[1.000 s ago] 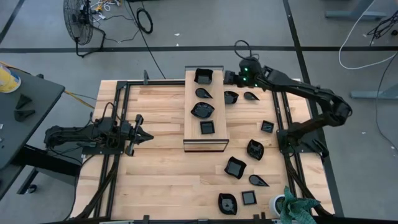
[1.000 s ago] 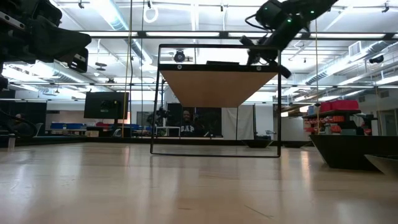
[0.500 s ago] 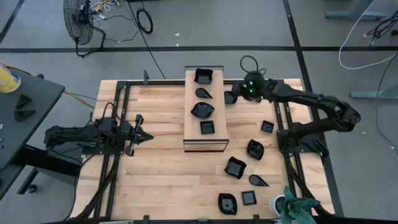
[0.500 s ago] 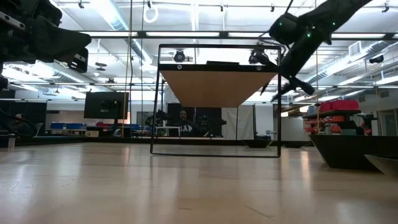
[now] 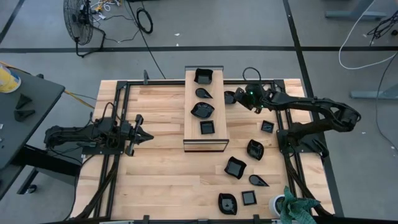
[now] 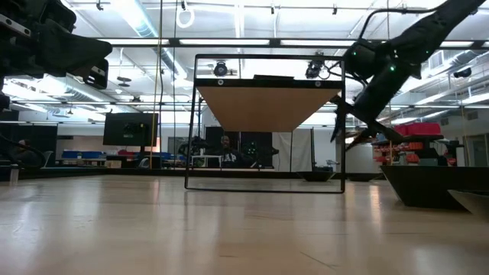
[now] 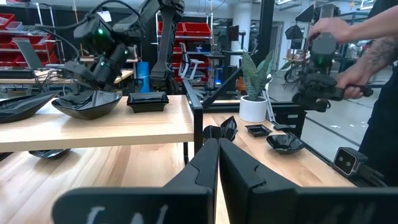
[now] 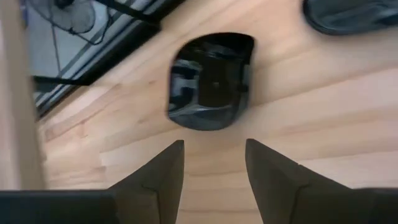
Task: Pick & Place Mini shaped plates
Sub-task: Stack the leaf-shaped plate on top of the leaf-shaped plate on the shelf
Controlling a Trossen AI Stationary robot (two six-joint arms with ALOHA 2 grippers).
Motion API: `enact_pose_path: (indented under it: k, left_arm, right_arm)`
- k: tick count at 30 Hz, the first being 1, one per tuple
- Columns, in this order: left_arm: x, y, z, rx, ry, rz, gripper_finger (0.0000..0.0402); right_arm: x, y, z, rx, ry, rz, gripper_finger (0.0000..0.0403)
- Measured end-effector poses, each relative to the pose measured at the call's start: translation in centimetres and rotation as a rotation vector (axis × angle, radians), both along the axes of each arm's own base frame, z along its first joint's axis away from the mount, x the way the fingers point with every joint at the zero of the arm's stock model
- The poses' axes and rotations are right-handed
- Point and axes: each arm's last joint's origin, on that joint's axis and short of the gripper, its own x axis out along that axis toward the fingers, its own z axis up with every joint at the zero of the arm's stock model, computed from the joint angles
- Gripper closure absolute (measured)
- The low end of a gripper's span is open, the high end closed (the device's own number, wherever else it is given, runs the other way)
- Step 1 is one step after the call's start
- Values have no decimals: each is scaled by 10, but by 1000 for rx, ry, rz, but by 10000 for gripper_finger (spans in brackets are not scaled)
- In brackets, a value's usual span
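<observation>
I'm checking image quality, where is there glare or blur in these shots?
Right wrist view: glossy plate mirrors bright reflections; the open right claw is blurred up close. Low view: ceiling lights glare, and the table foreground is soft.

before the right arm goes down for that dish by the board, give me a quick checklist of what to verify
1. Right gripper open: ok, its fingers stand apart with nothing between them.
2. Target dish lined up ahead of the fingers: ok in the right wrist view.
3. Dish free of neighbours: ok, another dish lies apart from it.
4. Room left on the raised wooden board: ok, bare wood between its four dishes.
5. Left gripper shut and parked at the table's left: ok.
6. Dish upright and flat: cannot tell.
</observation>
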Motion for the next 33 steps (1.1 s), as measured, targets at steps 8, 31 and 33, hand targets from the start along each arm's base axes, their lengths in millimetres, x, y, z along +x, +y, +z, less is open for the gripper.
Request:
enact_pose_path:
  k: [8, 31, 33]
  left_arm:
    - [0, 0, 0, 0, 0, 0, 383]
    - [0, 0, 0, 0, 0, 0, 383]
    - [0, 0, 0, 0, 0, 0, 383]
  right_arm:
    - [-3, -3, -22, 33, 58, -68, 229]
    - [7, -17, -51, 54, 90, -93, 229]
    - [7, -19, -52, 54, 89, -99, 229]
